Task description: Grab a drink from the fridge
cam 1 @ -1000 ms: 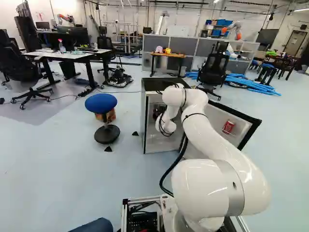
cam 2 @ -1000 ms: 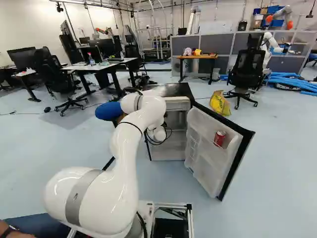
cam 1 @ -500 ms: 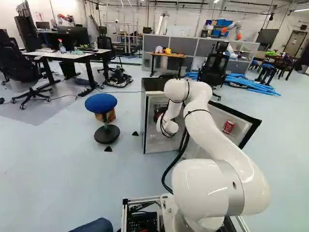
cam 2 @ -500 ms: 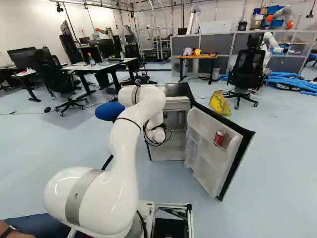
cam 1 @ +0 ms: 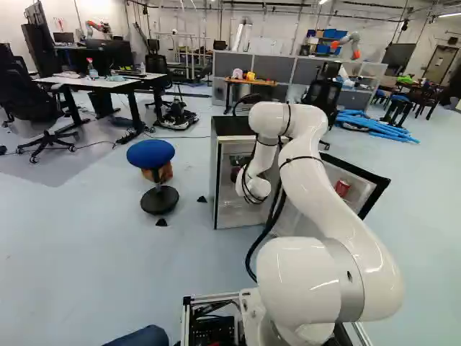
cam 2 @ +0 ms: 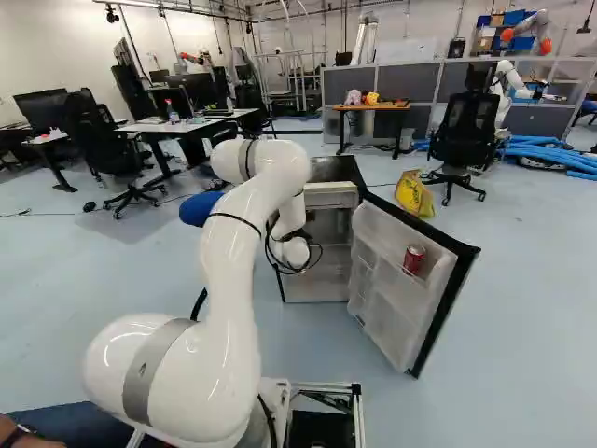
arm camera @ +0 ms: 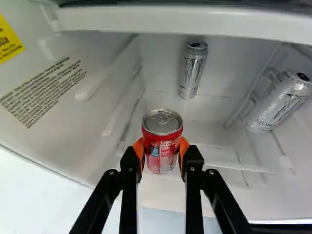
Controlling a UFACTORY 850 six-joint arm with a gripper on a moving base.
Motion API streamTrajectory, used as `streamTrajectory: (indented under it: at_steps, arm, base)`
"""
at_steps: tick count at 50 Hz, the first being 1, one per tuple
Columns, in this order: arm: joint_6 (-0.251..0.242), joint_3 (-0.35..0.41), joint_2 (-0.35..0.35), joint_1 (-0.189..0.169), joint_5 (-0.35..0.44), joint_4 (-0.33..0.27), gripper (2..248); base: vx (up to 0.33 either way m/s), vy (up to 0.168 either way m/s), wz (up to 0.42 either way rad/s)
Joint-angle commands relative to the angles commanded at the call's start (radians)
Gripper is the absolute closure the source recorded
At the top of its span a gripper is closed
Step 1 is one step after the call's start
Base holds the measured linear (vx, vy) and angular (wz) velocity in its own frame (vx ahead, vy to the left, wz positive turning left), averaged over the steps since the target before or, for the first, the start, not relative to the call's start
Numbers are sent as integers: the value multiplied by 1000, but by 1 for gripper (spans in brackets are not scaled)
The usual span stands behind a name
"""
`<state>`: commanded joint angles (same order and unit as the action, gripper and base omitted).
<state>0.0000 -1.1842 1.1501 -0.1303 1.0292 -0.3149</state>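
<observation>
The black gripper reaches from the near side into the open fridge, clasping a red can: the orange pads press it from two opposite sides. The red can is inside the fridge, towards the open front. Its lid faces up and partly back towards the wrist camera, and its long axis runs from lid to base, crosswise to the fingers. Whether its base touches the surface beneath, I cannot tell.

One silver can stands upright beyond it, a gap between them. A second silver can is off to the side away from the wall with the printed label; it looks slanted, but I cannot tell if it truly leans. A pale shelf edge spans above the drinks.

On the right, the door is swung wide towards the near side, another red can in its rack. The arm passes between the camera and that door in the left base view. To the left, apart from the fridge, is a blue stool, with floor between.
</observation>
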Motion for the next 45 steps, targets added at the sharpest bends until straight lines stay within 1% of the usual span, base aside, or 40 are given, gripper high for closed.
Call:
streamTrajectory:
  at_steps: [45]
  arm:
    - [0,342,-282,-17,0,0,157]
  base:
    - [0,0,0]
